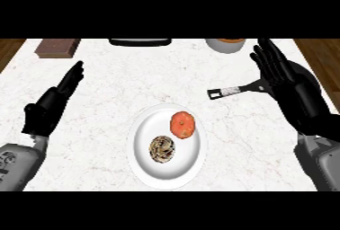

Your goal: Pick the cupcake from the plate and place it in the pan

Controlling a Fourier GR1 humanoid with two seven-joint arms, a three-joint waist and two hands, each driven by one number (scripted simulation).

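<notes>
Head view | both hands open | right hand (pixel 279 67) covers pan (pixel 249 87) | orange fruit (pixel 182 125) beside cupcake (pixel 163 149)

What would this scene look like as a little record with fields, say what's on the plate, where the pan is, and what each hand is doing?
plate: white plate at the middle of the marble counter
on plate: cupcake toward the near side, orange-red round food behind it
pan: its black handle and part of its dark body show, the rest hidden behind the right hand
left hand: left hand open, fingers straight, holding nothing
right hand: right hand open, above the pan's handle, holding nothing
far edge: brown block, dark object, bowl
cupcake moved: not yet
</notes>
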